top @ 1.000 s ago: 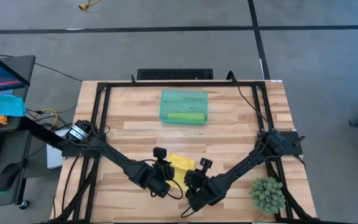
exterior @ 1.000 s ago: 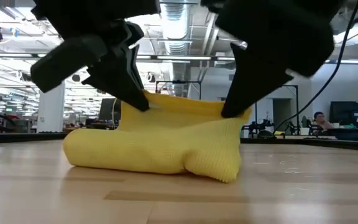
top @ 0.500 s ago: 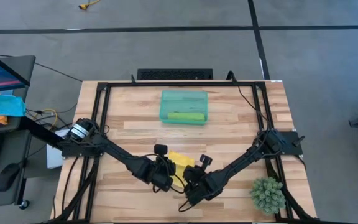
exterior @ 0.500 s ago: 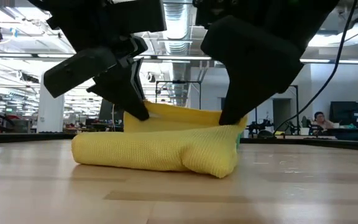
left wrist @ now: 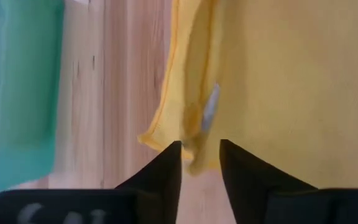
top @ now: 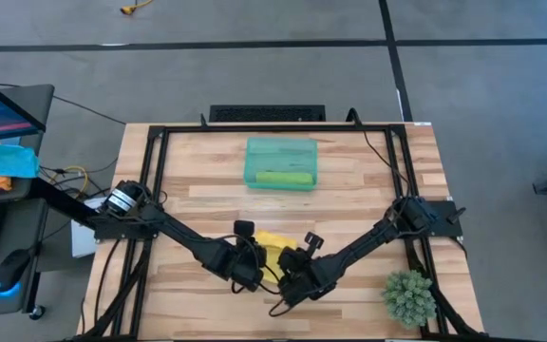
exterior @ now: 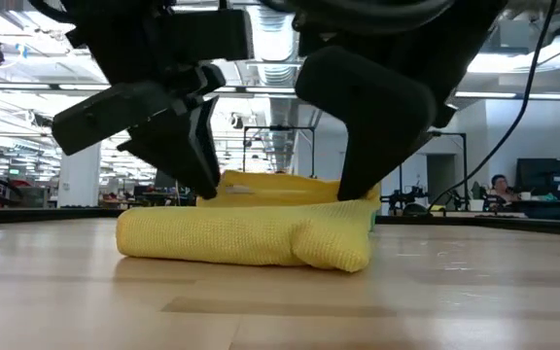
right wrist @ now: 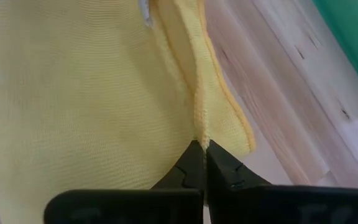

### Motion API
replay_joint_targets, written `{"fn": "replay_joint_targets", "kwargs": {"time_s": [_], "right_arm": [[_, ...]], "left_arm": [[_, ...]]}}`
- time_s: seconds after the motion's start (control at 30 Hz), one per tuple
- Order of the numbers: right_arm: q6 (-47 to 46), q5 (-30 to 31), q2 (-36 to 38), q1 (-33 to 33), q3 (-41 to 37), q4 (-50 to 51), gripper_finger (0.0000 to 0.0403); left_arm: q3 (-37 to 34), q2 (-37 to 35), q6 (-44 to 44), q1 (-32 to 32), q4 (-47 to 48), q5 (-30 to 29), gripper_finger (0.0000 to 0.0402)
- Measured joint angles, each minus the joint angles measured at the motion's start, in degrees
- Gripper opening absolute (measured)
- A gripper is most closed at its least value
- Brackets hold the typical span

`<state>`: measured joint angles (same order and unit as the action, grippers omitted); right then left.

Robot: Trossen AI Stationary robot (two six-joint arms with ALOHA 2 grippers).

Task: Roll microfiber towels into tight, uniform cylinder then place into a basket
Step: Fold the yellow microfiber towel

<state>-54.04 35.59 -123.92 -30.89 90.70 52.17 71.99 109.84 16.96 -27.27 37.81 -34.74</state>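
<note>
Yellow towel (top: 275, 249) lies lengthwise between both end effectors near the table's (top: 349, 190) front edge; right end effector (right wrist: 202, 151) pinches its hem, left end effector (left wrist: 199, 158) stands slightly parted around the opposite hem

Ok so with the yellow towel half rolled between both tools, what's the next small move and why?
Probably open the right tool too: it pinches the yellow towel edge while the left tool has parted, and the roll lies loose and uneven on the table, needing a regrip.

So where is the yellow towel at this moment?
In the high view the yellow towel lies on the front middle of the table, between the left gripper and the right gripper, nearer than the basket.
</note>
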Motion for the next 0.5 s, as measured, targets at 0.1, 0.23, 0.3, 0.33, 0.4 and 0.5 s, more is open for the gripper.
{"fn": "replay_joint_targets", "kwargs": {"time_s": [0.1, 0.23, 0.3, 0.33, 0.4, 0.5], "right_arm": [[0.1, -0.7, 0.0, 0.5, 0.0, -0.1, 0.0017], [0.4, -1.1, 0.0, 0.8, 0.0, -0.3, 0.0006], [0.5, -1.1, 0.0, 0.8, 0.0, -0.3, 0.0008], [0.4, -1.1, 0.0, 0.8, 0.0, -0.3, 0.0013], [0.4, -1.3, 0.0, 0.8, 0.0, -0.4, 0.0025], [0.4, -2.4, 0.0, 1.1, 0.0, -0.6, 0.0038]], "left_arm": [[0.1, 0.0, 1.0, 0.0, 3.6, 0.0, 0.0119], [0.7, 0.0, 3.2, -0.1, 8.7, -0.1, 0.0128], [1.0, 0.0, 4.1, -0.3, 9.2, -0.1, 0.0128], [1.0, 0.0, 4.2, -0.6, 9.0, -0.1, 0.0128], [1.0, 0.0, 4.0, -1.4, 7.8, -0.1, 0.0128], [1.0, 0.0, 2.2, -3.2, 4.2, -0.2, 0.0128]]}}
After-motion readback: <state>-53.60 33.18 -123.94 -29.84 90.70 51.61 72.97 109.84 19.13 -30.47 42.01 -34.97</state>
